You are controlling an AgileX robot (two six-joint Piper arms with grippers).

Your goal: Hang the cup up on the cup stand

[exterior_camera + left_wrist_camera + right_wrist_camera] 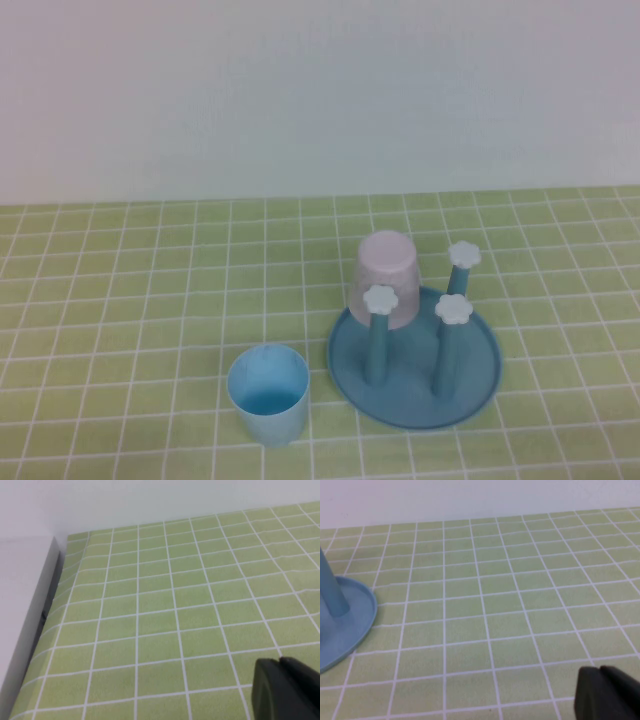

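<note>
The light blue cup (267, 394) stands upright, mouth up, on the green checked cloth, just left of the cup stand (480, 385). The stand is a round teal dish with three bare pegs topped by white flower knobs (380, 299). A pale pink cup (385, 278) hangs upside down at the stand's back. Neither gripper shows in the high view. My left gripper (279, 661) is shut and empty, well above bare cloth. My right gripper (599, 669) is shut and empty, to the right of the stand's dish rim (366, 615), with one peg (332, 592) in view.
The green checked cloth (130, 290) covers the table up to a white back wall. In the left wrist view a white ledge (25, 610) borders the cloth's edge.
</note>
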